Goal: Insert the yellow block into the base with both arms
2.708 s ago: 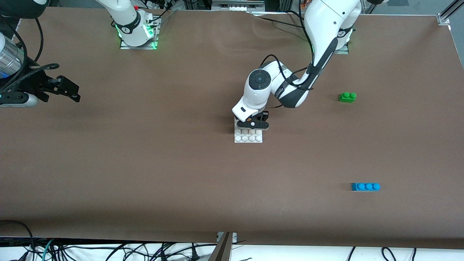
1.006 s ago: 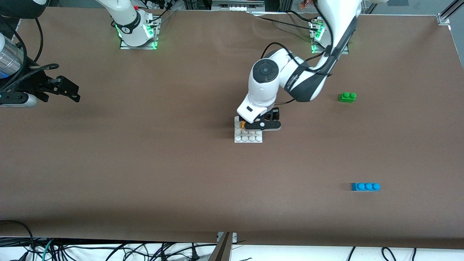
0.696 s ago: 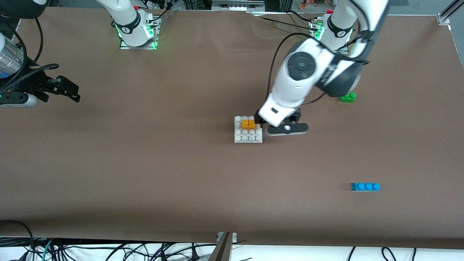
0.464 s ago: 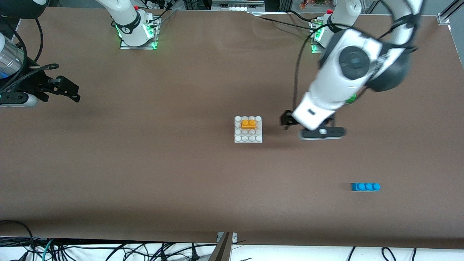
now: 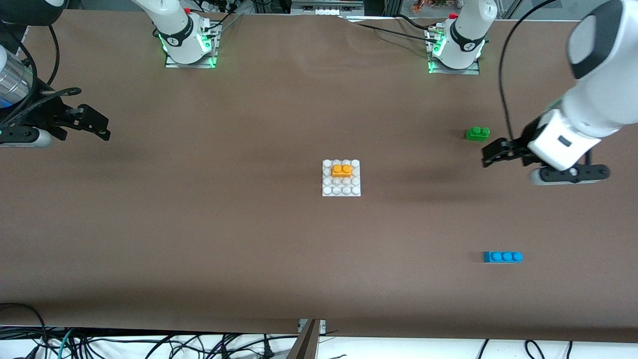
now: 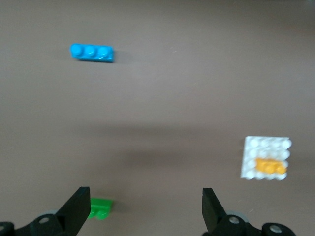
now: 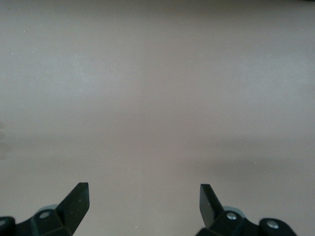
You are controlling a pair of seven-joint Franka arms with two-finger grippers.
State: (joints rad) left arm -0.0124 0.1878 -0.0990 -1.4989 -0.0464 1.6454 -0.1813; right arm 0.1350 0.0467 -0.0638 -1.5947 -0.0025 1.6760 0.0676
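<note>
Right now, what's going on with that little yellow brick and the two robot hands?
Yellow block seated on white base, nothing gripping it. Left gripper open, empty, in the air beside green brick. Right gripper open, waiting at its table end. Nothing in the way.

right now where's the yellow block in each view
Front view: yellow block seated on the white base, mid-table, in the base's rows farther from the camera.
Left wrist view: yellow block on the base, past the open left claw.
Right wrist view: not in it, bare table only.
Shared landmark: the base.
</note>
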